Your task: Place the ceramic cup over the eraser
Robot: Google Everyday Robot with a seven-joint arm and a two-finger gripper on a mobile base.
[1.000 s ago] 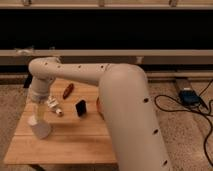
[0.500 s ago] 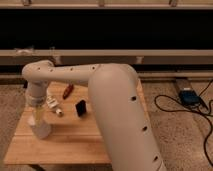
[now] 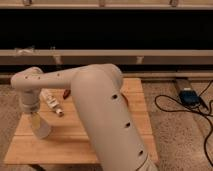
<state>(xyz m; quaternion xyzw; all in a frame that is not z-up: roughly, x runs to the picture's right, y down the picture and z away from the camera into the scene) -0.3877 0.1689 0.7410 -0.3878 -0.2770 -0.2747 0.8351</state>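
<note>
jaws above ceramic cup (image 3: 41, 127), standing at left of table (image 3: 60, 146)

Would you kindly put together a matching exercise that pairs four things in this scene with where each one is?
Things:
1. ceramic cup
2. white bottle
3. blue box
4. gripper

Places:
A. on the floor, to the right of the table
B. hanging directly above the cup
C. lying on the table, beyond the cup and slightly to its right
D. near the table's left edge, just below the gripper

Pairs: 1-D, 2-C, 3-A, 4-B.
</note>
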